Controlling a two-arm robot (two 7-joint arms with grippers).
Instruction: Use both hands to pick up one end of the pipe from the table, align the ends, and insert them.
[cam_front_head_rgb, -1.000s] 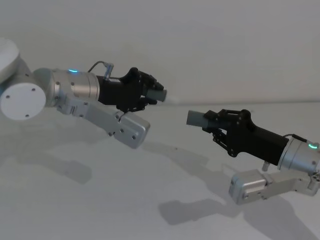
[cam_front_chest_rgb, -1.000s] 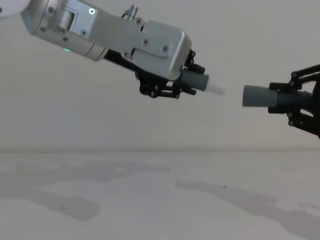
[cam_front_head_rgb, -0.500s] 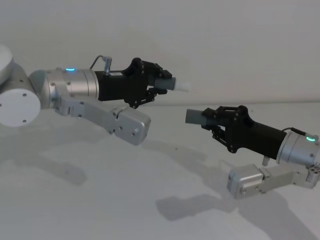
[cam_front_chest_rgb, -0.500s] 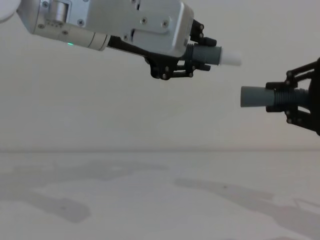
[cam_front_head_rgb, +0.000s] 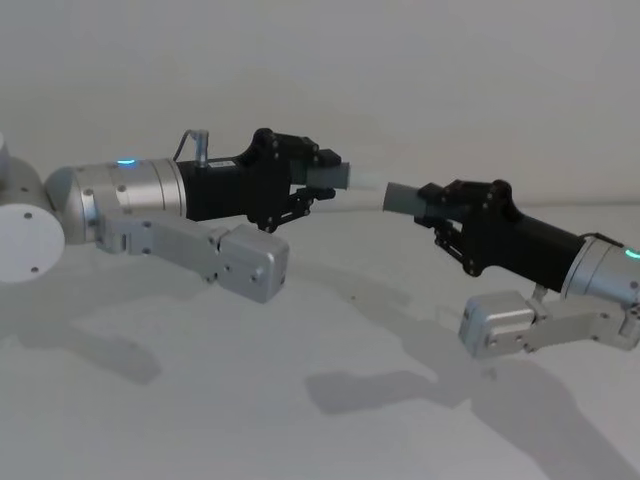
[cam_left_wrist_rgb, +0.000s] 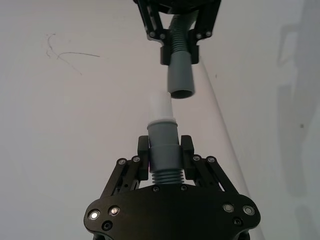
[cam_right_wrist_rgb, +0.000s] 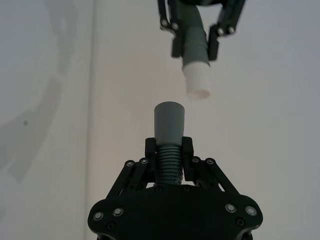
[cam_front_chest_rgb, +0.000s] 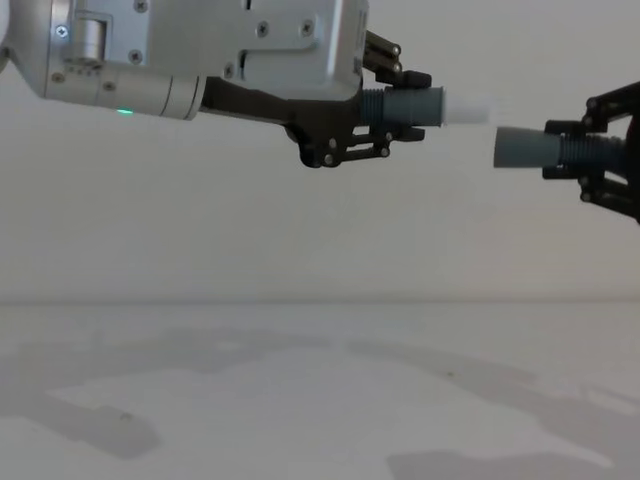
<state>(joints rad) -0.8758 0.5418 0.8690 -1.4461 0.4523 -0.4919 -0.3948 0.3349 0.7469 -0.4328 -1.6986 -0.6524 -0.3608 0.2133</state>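
L claw (cam_front_chest_rgb: 400, 105) grips white-tip pipe (cam_front_chest_rgb: 440, 107), R claw (cam_front_chest_rgb: 590, 150) grips mouth piece (cam_front_chest_rgb: 520, 147).

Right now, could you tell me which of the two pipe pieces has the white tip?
The piece in the left gripper; the piece in the right gripper ends in an open grey mouth.
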